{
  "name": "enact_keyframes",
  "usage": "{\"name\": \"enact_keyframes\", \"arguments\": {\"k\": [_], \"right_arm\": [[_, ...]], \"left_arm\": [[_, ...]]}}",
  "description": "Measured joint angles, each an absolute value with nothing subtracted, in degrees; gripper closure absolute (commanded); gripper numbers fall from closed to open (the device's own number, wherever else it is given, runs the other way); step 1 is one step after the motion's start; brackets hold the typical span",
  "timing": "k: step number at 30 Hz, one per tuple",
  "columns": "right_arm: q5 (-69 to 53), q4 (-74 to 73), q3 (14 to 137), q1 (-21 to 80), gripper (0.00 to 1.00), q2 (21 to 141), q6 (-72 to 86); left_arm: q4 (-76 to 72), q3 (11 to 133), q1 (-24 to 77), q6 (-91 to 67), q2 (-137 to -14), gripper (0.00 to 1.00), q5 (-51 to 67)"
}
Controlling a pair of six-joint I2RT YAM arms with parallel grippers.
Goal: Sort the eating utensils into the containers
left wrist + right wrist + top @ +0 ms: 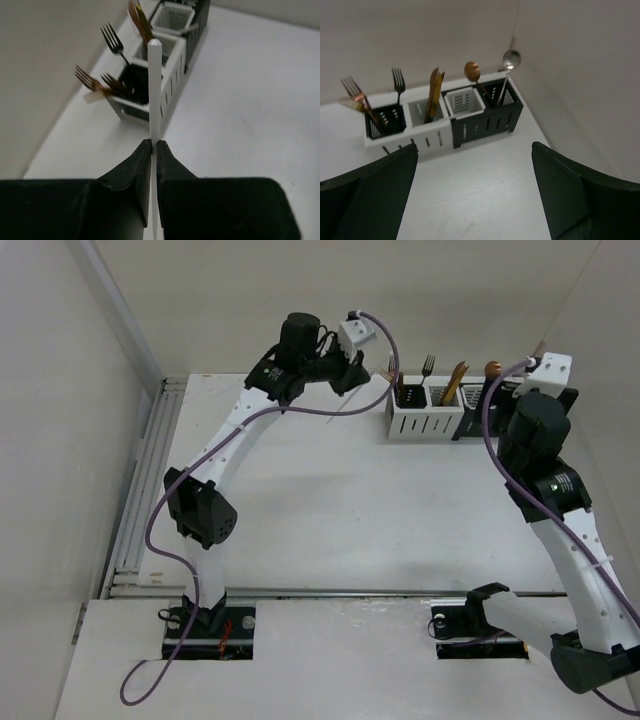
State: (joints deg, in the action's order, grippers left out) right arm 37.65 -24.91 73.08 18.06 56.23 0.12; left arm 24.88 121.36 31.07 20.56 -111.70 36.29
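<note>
My left gripper (154, 144) is shut on a slim white-handled utensil (155, 90), whose handle sticks out past the fingertips toward the containers (165, 75). In the top view this gripper (350, 373) hangs just left of the container row (430, 418). The row holds copper and dark forks (397, 80) in the left box, gold knives (434, 92) in the second, and a copper spoon (471, 70) and a silver spoon (510, 59) in the right black box. My right gripper (474, 147) is open and empty, in front of the row's right half.
The containers stand at the table's far right, close to the back wall and the right wall (580, 75). A metal rail (140, 500) runs along the table's left edge. White tabletop (330, 510) lies between the arms and the row.
</note>
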Motion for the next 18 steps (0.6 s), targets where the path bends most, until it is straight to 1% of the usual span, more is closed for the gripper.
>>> {"name": "enact_keyframes", "arguments": {"k": [6, 9, 11, 14, 18], "right_arm": [[39.72, -19.16, 76.12, 16.23, 0.00, 59.92, -5.58], [34.30, -18.59, 75.00, 14.35, 0.00, 60.60, -7.03], [27.81, -18.41, 73.54, 12.91, 0.00, 60.23, -7.84], [11.73, -17.21, 70.65, 10.39, 0.00, 59.61, -8.69], [-8.99, -11.25, 65.98, 9.82, 0.00, 60.58, -7.86]], "left_arm": [[5.76, 122.43, 31.05, 10.79, -113.82, 1.00, 37.45], [0.86, 128.09, 31.31, 6.33, -118.76, 1.00, 38.02], [-1.50, 130.08, 31.53, 3.81, -121.36, 1.00, 38.85], [-2.81, 130.23, 31.70, 0.32, -123.04, 1.00, 40.36], [-4.80, 130.19, 31.38, -5.80, -123.63, 1.00, 43.33]]}}
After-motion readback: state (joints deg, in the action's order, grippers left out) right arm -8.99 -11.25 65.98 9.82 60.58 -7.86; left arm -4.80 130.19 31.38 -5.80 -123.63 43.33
